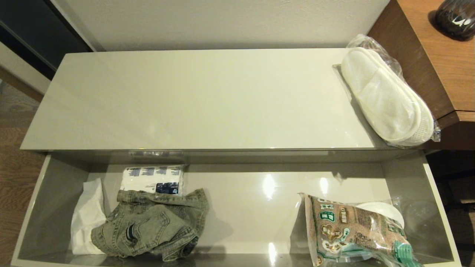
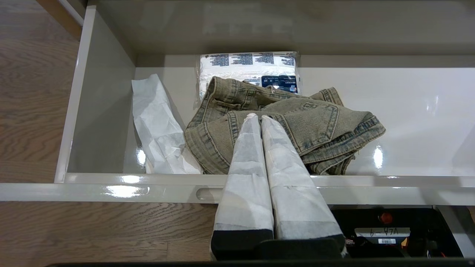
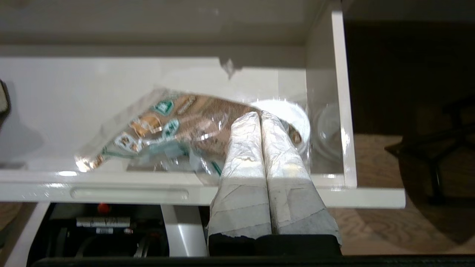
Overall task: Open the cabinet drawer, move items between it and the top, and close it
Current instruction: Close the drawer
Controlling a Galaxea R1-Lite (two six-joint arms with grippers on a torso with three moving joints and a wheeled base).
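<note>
1. The cabinet drawer [image 1: 441, 207] stands pulled out below the top [image 1: 193, 100], its whole inside open to the head view.
2. The left gripper [image 2: 256, 117] hangs in front of the drawer's front rim, on the drawer's left part. Its two tape-wrapped fingers [image 2: 246, 155] are pressed together along their whole length, with nothing between them and nothing touched.
3. The right gripper [image 3: 258, 114] hangs in front of the rim on the drawer's right part. Its fingers [image 3: 245, 163] are likewise pressed flat together, empty and clear of the goods.
4. The olive-grey denim shorts lie crumpled on the drawer floor at the left, their far edge overlapping the white-and-blue tissue pack [image 1: 154, 179].
5. A crumpled white paper [image 1: 87, 218] lies just beside the shorts, against the drawer's left wall.
6. The clear pack of white slippers [image 1: 386, 100] lies on the top at its right end, just beside the brown wood-grain desk [image 1: 438, 55].
7. The brown-green snack bag [image 1: 352, 231] lies in the drawer's right part, partly over a white round lid or dish [image 1: 386, 211]; which it is cannot be told.
</note>
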